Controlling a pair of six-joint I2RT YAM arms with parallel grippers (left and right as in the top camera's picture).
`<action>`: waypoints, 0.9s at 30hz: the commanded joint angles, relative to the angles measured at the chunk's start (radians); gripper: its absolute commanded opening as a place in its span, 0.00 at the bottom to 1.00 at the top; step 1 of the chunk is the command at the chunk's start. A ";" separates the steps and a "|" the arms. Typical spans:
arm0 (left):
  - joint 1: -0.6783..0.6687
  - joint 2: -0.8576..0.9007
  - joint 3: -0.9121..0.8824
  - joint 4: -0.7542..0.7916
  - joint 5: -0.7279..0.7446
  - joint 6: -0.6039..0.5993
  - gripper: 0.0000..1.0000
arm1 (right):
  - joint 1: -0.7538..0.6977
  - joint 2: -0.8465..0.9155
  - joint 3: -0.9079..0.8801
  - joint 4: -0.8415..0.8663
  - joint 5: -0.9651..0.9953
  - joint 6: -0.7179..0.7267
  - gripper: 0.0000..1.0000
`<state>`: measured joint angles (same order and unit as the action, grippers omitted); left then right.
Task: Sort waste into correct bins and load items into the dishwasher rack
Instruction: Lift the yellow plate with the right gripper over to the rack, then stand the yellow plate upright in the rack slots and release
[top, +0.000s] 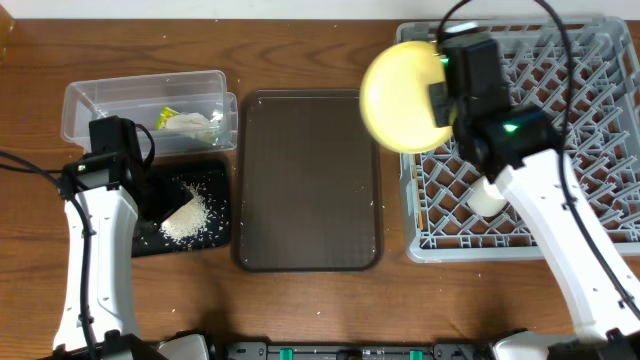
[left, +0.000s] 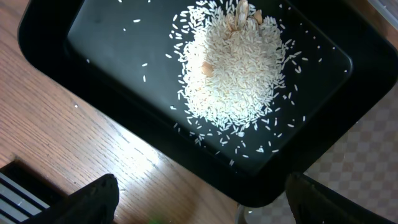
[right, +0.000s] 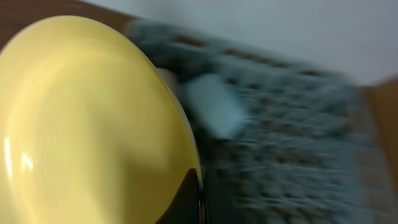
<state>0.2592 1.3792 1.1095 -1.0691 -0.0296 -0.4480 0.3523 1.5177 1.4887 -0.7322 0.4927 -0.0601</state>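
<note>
My right gripper (top: 440, 95) is shut on the rim of the yellow plate (top: 400, 95) and holds it tilted on edge over the left edge of the grey dishwasher rack (top: 560, 200). In the right wrist view the plate (right: 87, 118) fills the left side, the gripper (right: 199, 193) pinches its rim, and the rack (right: 280, 155) is blurred behind. A small white cup (top: 488, 196) lies in the rack. My left gripper (left: 199, 205) is open above the black tray (left: 106, 56), which holds a pile of rice scraps (left: 236, 68). The clear tub (top: 100, 105) holds the green-and-orange wrapper (top: 168, 117) and white tissue (top: 190, 125).
The large dark brown serving tray (top: 305, 180) lies between the black tray (top: 150, 235) and the rack. Rice scraps (top: 187, 218) are scattered in the black tray and a few grains lie on the wood. The bowls and chopsticks are out of view.
</note>
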 joint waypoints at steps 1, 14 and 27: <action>0.004 -0.007 0.007 -0.002 -0.005 -0.003 0.88 | -0.026 -0.020 0.001 -0.013 0.284 -0.187 0.01; 0.004 -0.007 0.007 0.000 -0.005 -0.003 0.88 | -0.060 0.058 -0.014 -0.179 0.372 -0.084 0.01; 0.004 -0.007 0.007 0.000 -0.005 -0.003 0.88 | -0.057 0.091 -0.014 -0.240 0.149 0.102 0.01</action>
<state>0.2592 1.3792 1.1095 -1.0668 -0.0296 -0.4484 0.3016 1.6093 1.4776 -0.9726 0.7288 -0.0498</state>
